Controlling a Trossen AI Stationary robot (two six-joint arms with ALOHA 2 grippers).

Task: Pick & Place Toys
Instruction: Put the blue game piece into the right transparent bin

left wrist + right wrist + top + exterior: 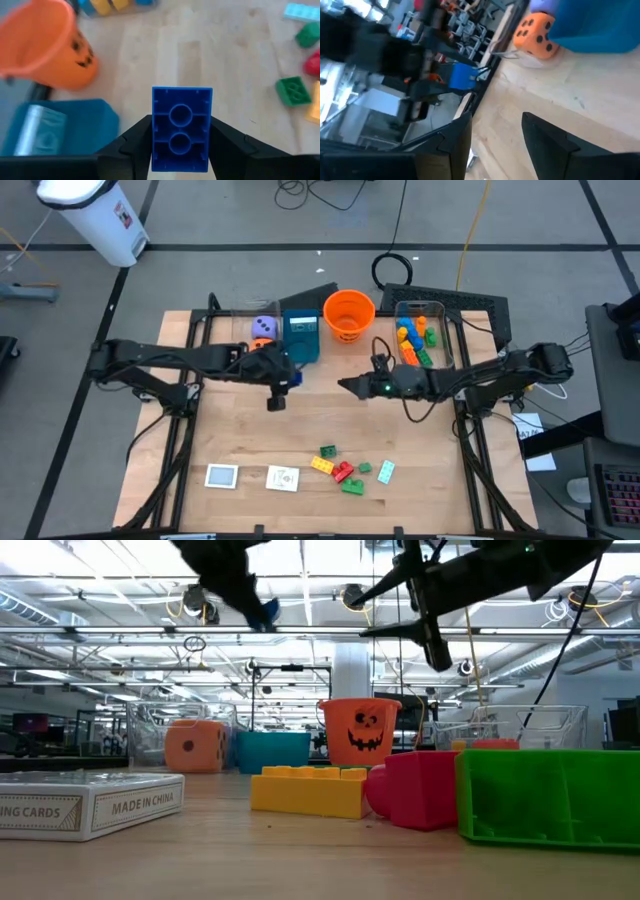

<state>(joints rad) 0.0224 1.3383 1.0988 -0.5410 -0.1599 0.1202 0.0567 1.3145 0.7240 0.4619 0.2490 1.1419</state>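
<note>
My left gripper [181,150] is raised over the table's middle, shut on a blue brick [181,127]; that brick also shows in the high view [291,376]. Facing it from the right, my right gripper [347,386] hangs open with nothing between its fingers [495,135]. Several loose bricks [343,466] and two white cards [222,476] [283,478] lie near the table's front edge. An orange die [535,30] and a purple die [264,326] sit in the clear bin at the far left. My left gripper pinches the blue brick by its two long sides [156,131] between its two fingers. The brick's hollow underside faces the wrist camera. The fingers slant down from the table's left. The brick is lifted clear of the table [265,612].
At the far edge stand an orange bucket [349,313], a teal box [300,336] and a clear bin [418,340] holding several bricks. Bare wood [300,430] lies between the arms and the loose bricks.
</note>
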